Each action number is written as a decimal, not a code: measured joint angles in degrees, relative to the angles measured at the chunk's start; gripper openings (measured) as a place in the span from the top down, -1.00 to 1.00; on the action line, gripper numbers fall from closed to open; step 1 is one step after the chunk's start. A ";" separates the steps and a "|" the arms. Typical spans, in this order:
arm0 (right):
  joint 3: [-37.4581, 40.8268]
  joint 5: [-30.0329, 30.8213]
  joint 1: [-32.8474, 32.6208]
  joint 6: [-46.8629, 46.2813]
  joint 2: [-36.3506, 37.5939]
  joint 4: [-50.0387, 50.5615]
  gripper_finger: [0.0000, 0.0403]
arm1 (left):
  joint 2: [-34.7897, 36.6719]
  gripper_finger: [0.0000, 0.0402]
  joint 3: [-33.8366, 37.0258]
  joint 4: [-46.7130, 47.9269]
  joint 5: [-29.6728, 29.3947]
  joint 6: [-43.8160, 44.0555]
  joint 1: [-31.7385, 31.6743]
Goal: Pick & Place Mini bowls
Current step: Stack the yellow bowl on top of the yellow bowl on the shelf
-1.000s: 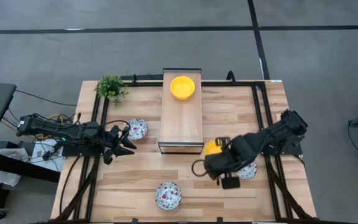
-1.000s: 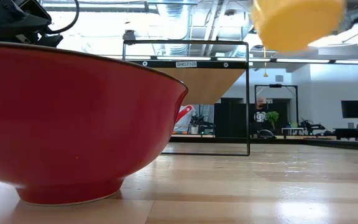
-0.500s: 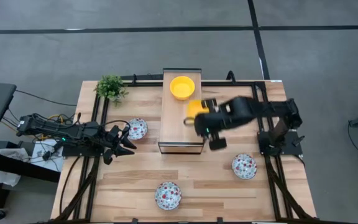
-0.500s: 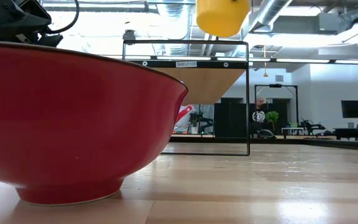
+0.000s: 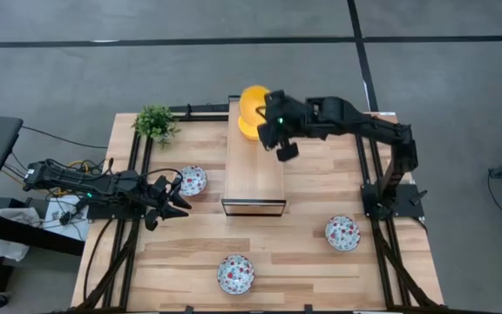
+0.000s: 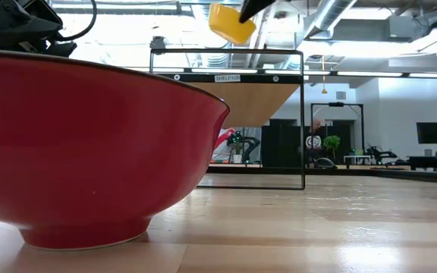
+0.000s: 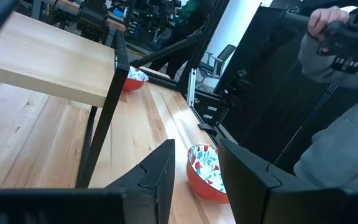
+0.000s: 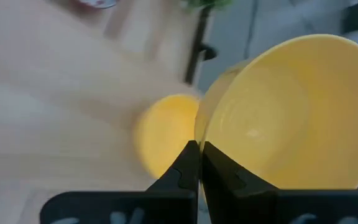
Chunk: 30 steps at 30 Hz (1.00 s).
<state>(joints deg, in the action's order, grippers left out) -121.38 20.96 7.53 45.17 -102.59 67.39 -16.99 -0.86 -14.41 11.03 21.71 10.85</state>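
My right gripper (image 5: pixel 268 120) is shut on a plain yellow mini bowl (image 5: pixel 252 98) and holds it in the air over the far end of the wooden shelf (image 5: pixel 254 166). A second yellow bowl (image 5: pixel 246 132) sits on the shelf top right below it. Three white floral bowls rest on the table: one (image 5: pixel 193 180) just beyond my open left gripper (image 5: pixel 179 194) at the left, one (image 5: pixel 342 233) at the right, one (image 5: pixel 235 273) near the front edge. My right gripper pinches the yellow bowl's rim (image 8: pixel 197 134) between its two fingers, one finger inside the bowl (image 8: pixel 219 171) and one outside. The fingers slant down from the table's right. The bowl is lifted clear of the shelf and tilted (image 6: pixel 231 23), its opening turned sideways.
A small green potted plant (image 5: pixel 155 122) stands at the far left corner. Black frame rails (image 5: pixel 138 218) run along both table sides. In the low view a bowl's red outer wall (image 6: pixel 89 152) fills the left. A person (image 7: pixel 340 74) stands beyond the table.
My right gripper has swung from the table's right side up and toward the far edge, over the shelf, carrying the yellow bowl. Its wrist has rolled and tipped, so the bowl now hangs tilted above the other yellow bowl. The gripper stays shut.
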 joint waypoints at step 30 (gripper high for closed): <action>0.06 -13.19 10.61 5.99 -12.15 4.10 1.00 | 0.02 0.40 0.00 -0.11 -0.03 -0.12 -0.02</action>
<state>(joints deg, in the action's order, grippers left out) -121.33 7.77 18.14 51.16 -114.73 71.49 -16.97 -0.86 -14.52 10.99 21.60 10.83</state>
